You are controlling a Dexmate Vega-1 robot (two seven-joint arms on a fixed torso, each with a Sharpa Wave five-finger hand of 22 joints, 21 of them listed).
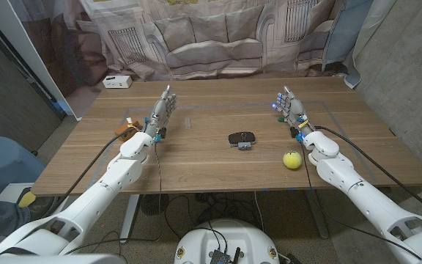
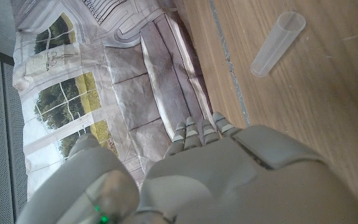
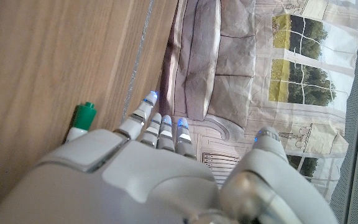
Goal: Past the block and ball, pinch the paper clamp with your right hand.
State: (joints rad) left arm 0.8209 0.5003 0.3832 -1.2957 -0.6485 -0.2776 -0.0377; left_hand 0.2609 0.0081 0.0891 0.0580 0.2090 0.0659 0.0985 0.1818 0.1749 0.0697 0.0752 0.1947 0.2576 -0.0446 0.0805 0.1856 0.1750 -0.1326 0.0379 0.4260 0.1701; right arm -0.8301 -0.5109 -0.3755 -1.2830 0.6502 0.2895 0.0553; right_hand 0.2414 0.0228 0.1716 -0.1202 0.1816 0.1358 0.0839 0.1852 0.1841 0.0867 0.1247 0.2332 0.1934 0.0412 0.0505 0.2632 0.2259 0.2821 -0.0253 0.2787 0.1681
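In the head view we see the table filling the middle of the frame, with both arms coming up from the bottom corners. Our right hand stands right of centre in the upper half, fingers straight and pointing toward the far edge, holding nothing. Our left hand mirrors it left of centre, also released, fingers extended and apart from everything on the table.

The clamp, a small dark thing, lies near the middle of the frame, slightly right of centre, lower than both hands' fingertips and well apart from the right hand. The ball, yellow-green, sits lower right of the clamp, just beside the right forearm. Something small and orange-brown shows beside the left wrist; we cannot tell what it is.

A white box rests at the table's upper left corner. A printed curtain hangs along the top of the frame.

In the left wrist view a clear tube lies on the wood in the upper right, apart from the hand's fingers. In the right wrist view a marker with a green cap lies at left centre, just beside the hand's fingers.
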